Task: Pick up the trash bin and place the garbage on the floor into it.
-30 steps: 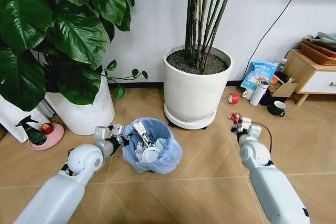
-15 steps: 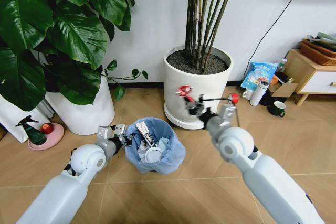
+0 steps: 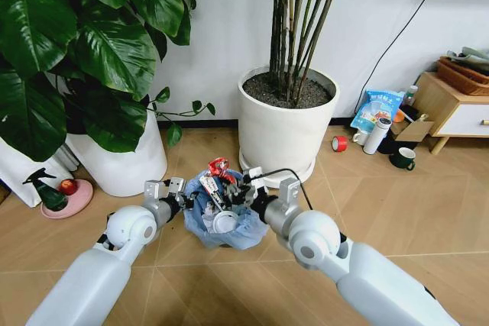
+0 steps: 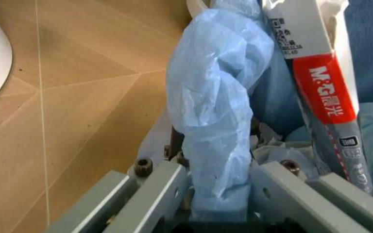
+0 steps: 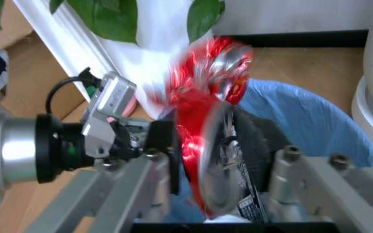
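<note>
Foil, red and crinkled, is leaving my right gripper (image 3: 233, 185): these jaws are opening to release a crumpled red wrapper (image 5: 206, 116) directly above the trash bin (image 3: 223, 215). My left gripper (image 4: 220, 194) is gripping the bin's rim, jaws closed on its light-blue bag (image 4: 215, 107). Inside the bin, a red-and-grey pen package (image 4: 326, 92) and white paper wads (image 3: 220, 223) are lying. The bin is standing on the floor (image 3: 306, 265), before a white plant pot (image 3: 284, 131).

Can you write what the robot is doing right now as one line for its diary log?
left gripper: shut on trash bin rim | right gripper: opening to release red wrapper, above bin | floor
</note>
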{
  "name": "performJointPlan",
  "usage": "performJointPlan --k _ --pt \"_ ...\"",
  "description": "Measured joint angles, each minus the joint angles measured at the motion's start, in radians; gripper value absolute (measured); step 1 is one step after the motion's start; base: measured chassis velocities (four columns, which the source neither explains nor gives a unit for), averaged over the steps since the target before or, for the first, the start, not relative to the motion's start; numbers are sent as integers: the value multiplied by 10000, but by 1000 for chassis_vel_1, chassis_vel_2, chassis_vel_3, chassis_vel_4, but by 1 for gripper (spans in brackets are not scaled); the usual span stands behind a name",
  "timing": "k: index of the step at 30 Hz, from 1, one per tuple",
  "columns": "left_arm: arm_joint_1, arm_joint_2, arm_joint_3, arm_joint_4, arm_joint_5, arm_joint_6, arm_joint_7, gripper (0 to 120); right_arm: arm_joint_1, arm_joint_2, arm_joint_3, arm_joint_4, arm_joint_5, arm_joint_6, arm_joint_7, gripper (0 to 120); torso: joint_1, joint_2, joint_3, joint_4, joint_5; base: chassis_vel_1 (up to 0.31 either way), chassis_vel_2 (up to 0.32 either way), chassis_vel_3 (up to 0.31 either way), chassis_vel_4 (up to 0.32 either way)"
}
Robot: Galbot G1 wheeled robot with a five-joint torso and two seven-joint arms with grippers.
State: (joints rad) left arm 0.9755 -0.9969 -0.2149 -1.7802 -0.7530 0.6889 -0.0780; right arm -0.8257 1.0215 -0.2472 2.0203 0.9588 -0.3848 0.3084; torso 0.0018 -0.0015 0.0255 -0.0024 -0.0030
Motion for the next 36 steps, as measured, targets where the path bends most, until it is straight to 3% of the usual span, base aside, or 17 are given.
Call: performJointPlan --k 4,7,10,11,12,19,28,36 --pt "-34 -16 7 31 -6 4 0 0 39 72 -3 -81 -21 -18 2 44 0 0 0 1 0 0 0 0 0" --pt "-42 -26 8 56 -6 5 0 0 86 161 27 -187 -88 -20 3 61 0 0 0 1 0 0 0 0 0" --pt "-42 -27 8 60 -6 5 -1 0 89 184 102 -220 -104 -17 3 68 0 0 0 1 0 0 0 0 0" --pt "-42 -29 6 60 -6 5 -3 0 89 202 226 -258 -129 24 7 76 0 0 0 1 0 0 0 0 0" --pt "-42 -29 6 60 -6 5 -3 0 89 202 226 -258 -129 24 7 76 0 0 0 1 0 0 0 0 0" --pt "85 -1 -124 -25 1 7 -6 0 -290 118 1327 -587 -1168 374 115 99 0 0 0 1 0 0 0 0 0" --pt "302 -9 -335 -184 48 4 -3 0 -1127 -11 2646 -615 -2379 340 0 100 0 1 0 -1 1 0 0 0 0" --pt "483 77 -512 -339 70 -14 -3 0 -2282 323 3859 -354 -3305 308 -48 100 0 0 0 1 2 5 -2 -7 3"
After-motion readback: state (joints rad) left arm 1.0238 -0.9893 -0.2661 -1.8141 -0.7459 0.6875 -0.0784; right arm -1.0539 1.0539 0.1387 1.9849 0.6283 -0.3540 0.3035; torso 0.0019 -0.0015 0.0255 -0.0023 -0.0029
